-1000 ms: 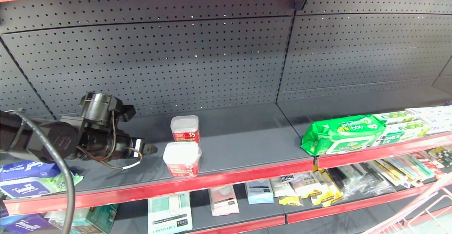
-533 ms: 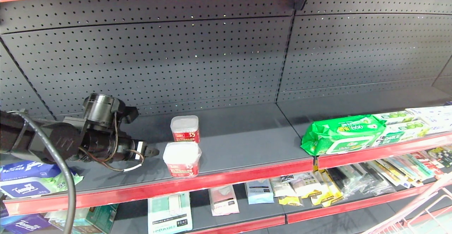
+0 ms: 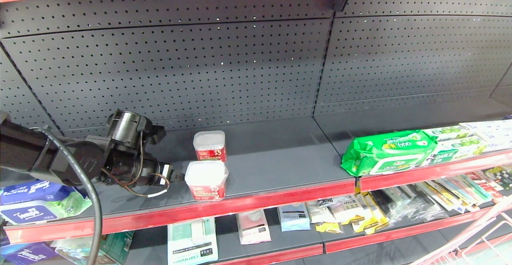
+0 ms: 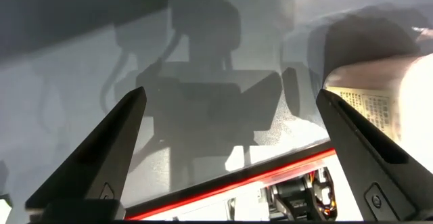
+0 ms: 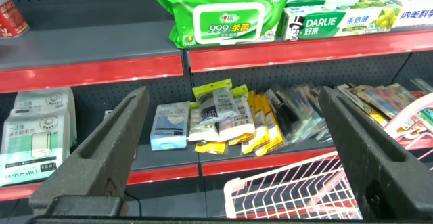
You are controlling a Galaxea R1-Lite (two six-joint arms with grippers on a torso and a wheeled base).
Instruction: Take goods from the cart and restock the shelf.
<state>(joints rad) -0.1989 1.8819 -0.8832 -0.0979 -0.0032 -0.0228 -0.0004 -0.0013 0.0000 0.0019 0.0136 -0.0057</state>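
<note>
Two white tubs with red labels stand on the grey shelf [image 3: 272, 165], the front tub [image 3: 206, 179] near the red edge and the back tub [image 3: 209, 145] behind it. My left gripper [image 3: 176, 175] is low over the shelf, just left of the front tub, and open. In the left wrist view my left gripper [image 4: 231, 95] has nothing between its fingers, and the front tub [image 4: 399, 102] sits against the outer side of one finger [image 4: 365, 149]. My right gripper [image 5: 233, 92] hangs open and holds nothing, above the pink wire cart [image 5: 298, 190].
A green wipes pack [image 3: 386, 151] and toothpaste boxes [image 3: 456, 145] lie on the shelf's right section. Blue tissue packs [image 3: 36, 205] lie at its far left under my arm. The lower shelf [image 3: 280, 249] holds several small hanging packets. The cart's corner [image 3: 472, 241] is at the bottom right.
My left arm has moved right along the shelf, bringing its gripper up to the front tub. The tubs have stayed where they were.
</note>
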